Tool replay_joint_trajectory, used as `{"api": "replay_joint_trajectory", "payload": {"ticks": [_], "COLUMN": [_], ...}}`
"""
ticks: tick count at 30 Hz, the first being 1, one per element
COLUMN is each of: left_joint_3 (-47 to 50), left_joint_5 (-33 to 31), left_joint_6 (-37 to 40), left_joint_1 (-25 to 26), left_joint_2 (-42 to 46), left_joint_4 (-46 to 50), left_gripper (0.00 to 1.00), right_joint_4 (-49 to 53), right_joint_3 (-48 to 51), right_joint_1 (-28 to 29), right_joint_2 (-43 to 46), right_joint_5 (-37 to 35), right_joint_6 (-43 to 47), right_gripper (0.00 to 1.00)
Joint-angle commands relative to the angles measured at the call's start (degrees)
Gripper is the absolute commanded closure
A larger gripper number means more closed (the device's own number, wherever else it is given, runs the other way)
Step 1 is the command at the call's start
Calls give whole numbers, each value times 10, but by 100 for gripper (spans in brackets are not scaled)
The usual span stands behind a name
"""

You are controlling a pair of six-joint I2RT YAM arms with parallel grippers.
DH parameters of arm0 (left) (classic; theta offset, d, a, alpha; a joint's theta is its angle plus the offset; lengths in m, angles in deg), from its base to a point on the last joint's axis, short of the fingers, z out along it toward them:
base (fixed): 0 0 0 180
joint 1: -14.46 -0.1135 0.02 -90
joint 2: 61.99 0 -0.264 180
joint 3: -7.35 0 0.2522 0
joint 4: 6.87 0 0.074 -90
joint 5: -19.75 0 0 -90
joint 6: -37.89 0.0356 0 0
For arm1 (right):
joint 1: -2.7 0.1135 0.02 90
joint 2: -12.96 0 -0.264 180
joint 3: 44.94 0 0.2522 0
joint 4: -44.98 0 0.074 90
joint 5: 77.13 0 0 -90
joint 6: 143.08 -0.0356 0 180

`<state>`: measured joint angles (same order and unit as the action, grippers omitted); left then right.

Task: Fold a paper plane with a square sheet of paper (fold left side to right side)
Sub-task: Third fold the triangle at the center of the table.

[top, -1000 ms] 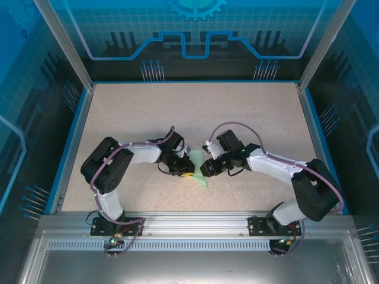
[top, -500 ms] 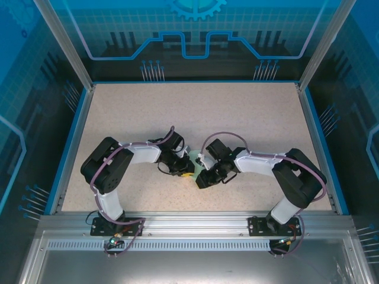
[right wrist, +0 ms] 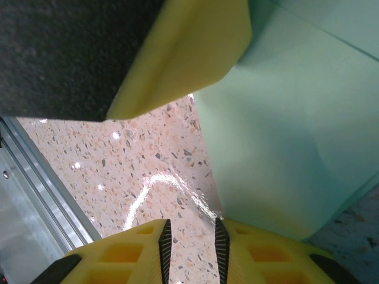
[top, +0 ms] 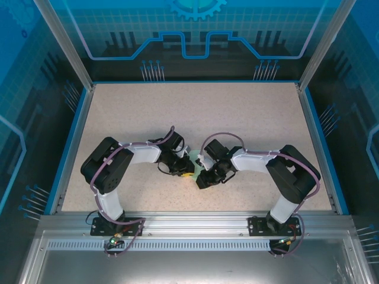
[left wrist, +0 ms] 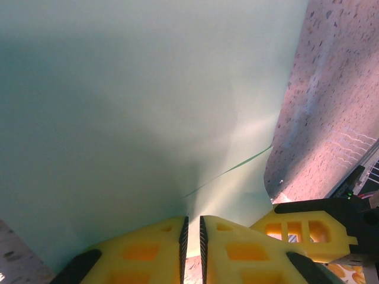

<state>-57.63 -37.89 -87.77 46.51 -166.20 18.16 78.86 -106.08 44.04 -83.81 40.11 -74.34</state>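
Note:
The pale green sheet of paper (top: 196, 158) lies between both grippers at the table's near middle, mostly covered by them. Up close the paper (left wrist: 148, 89) spreads wide and carries one thin crease line. My left gripper (left wrist: 192, 218) is shut on its near edge, the paper running into the narrow slit between the yellow fingers. My right gripper (right wrist: 190, 222) is open, with bare table between its fingers and the paper (right wrist: 284, 136) edge touching its right fingertip. From above, the left gripper (top: 185, 172) and right gripper (top: 201, 177) nearly meet. The grippers hide whether the paper has a paper plane shape.
The speckled beige table (top: 195, 112) stretches far and to both sides, bounded by a blue rim and frame posts. A metal rail (top: 189, 222) runs along the near edge. The left gripper's yellow finger (right wrist: 183, 53) hangs close above the right gripper's view.
The right arm has swung left and nearer, bringing its gripper over the paper's lower corner, which now is covered. Its jaws have narrowed a little. The left arm has stayed put.

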Motion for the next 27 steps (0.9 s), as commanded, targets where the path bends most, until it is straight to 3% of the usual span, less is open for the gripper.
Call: {"api": "replay_joint_trajectory", "payload": {"ticks": [1, 10, 16, 24, 27], "left_joint_3": [16, 12, 10, 8, 7], "left_joint_5": [-45, -52, -51, -49, -48], "left_joint_6": [14, 17, 18, 14, 14], "left_joint_1": [2, 1, 1, 1, 1], "left_joint_2": [-28, -28, -30, -27, -25], "left_joint_4": [45, 52, 52, 49, 49], "left_gripper": [82, 83, 82, 82, 83], "right_joint_4": [25, 35, 29, 37, 8], "right_joint_3": [-10, 34, 86, 86, 67], "right_joint_1": [6, 2, -1, -2, -1], "right_joint_2": [-7, 15, 51, 156, 144], "right_joint_5": [-6, -18, -10, -10, -2], "right_joint_6": [-3, -20, -34, -55, -75], "right_gripper": [72, 72, 100, 100, 100]}}
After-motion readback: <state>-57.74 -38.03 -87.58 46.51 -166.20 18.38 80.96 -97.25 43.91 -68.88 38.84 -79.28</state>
